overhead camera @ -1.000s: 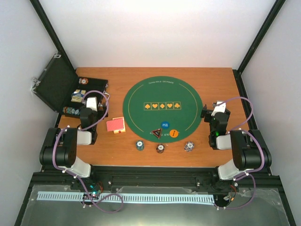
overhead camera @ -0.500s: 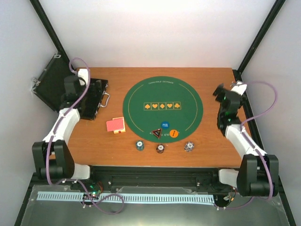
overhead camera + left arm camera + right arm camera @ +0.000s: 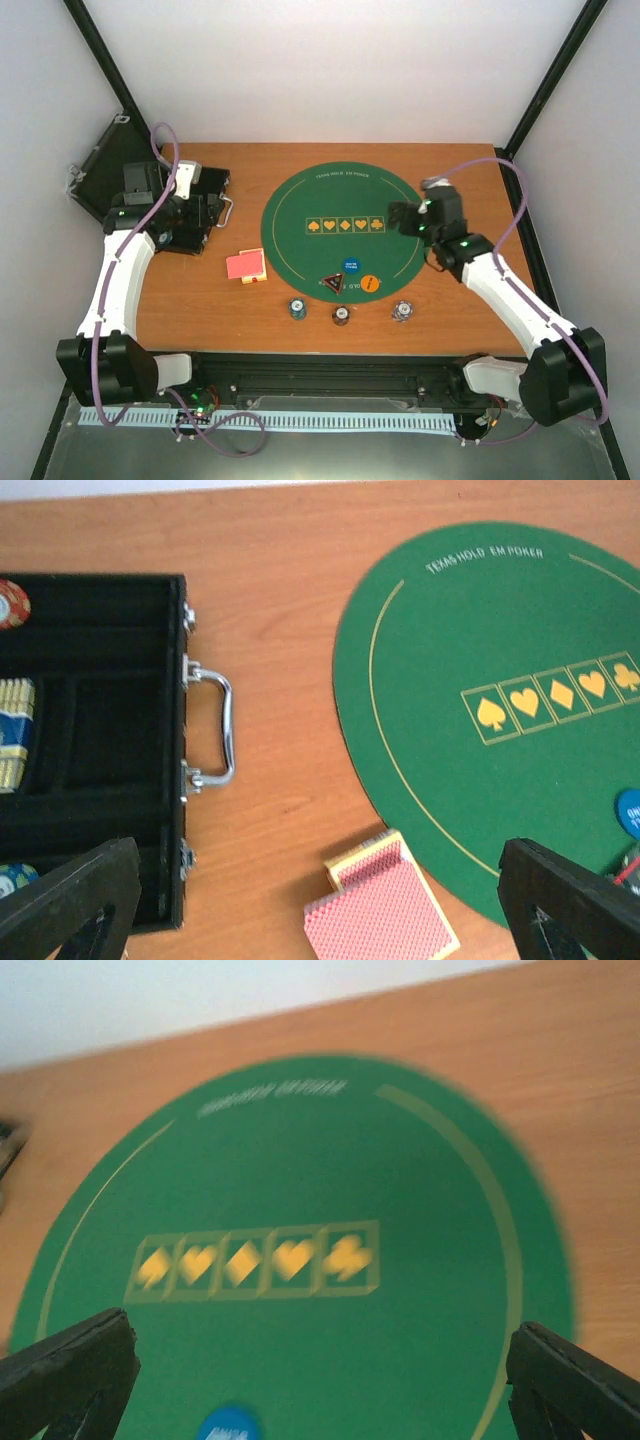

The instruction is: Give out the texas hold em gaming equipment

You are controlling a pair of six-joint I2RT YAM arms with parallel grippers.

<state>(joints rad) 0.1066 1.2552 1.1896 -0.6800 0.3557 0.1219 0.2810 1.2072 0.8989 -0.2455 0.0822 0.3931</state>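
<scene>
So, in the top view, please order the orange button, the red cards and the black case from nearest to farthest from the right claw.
1. orange button: on the mat, near edge, closest to the right claw.
2. red cards: just left of the mat.
3. black case: far left.

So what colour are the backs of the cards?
Red; the cards show best in the left wrist view.

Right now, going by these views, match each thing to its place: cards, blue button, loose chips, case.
1 cards
2 blue button
3 loose chips
4 case

A on the mat
B in a row on the wood, near side of the mat
C open, far left
D on the wood between case and mat

Pairs: 1-D, 2-A, 3-B, 4-C
</scene>
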